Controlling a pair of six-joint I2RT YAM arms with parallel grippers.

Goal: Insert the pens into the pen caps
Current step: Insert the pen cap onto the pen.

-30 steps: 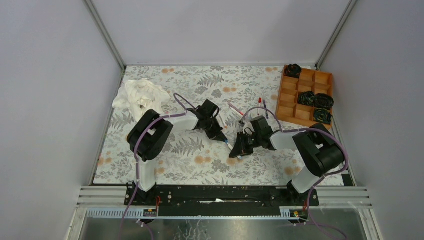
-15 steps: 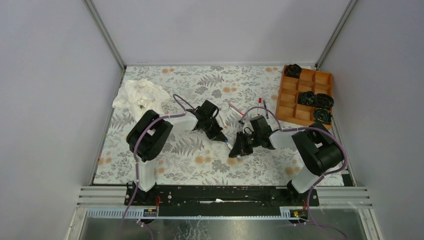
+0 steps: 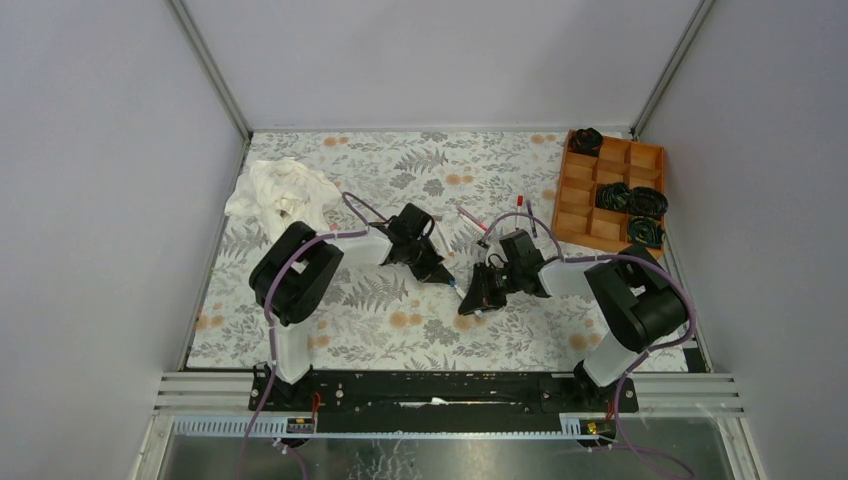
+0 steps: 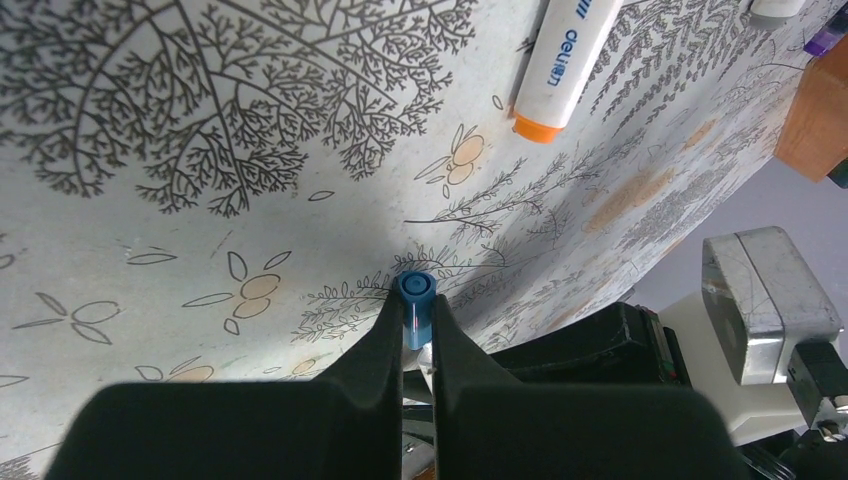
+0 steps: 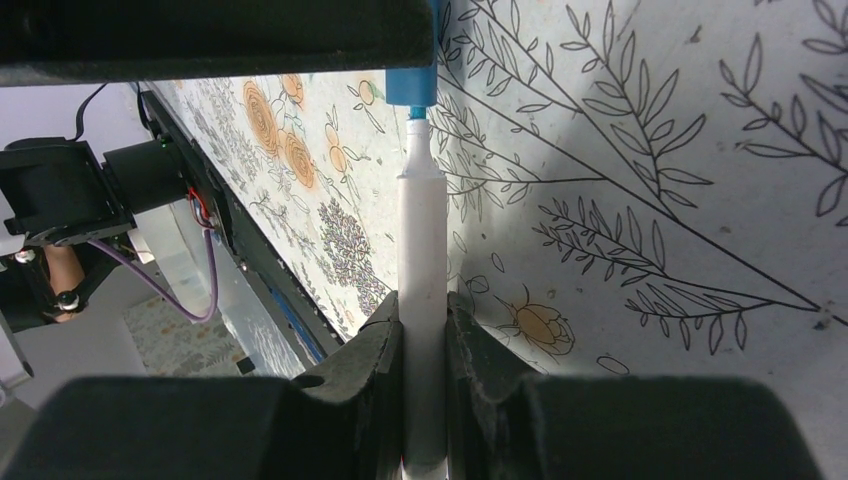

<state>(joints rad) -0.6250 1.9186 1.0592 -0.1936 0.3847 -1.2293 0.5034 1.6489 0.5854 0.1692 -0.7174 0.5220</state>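
Capping was in hand: the left claw [image 4: 415,312] pinched the blue cap [image 4: 415,288], and the right claw [image 5: 424,308] clamped the white pen [image 5: 422,220], its tip at the cap's mouth at 12 o'clock, seemingly needing a straight push.

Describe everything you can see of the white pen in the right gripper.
The white pen is a slim, matt, plastic-looking barrel narrowing to a small blue tip. The right gripper is shut on its lower barrel, a finger on each side. Held above the floral table cover, it points at the blue cap, tip at the cap's mouth.
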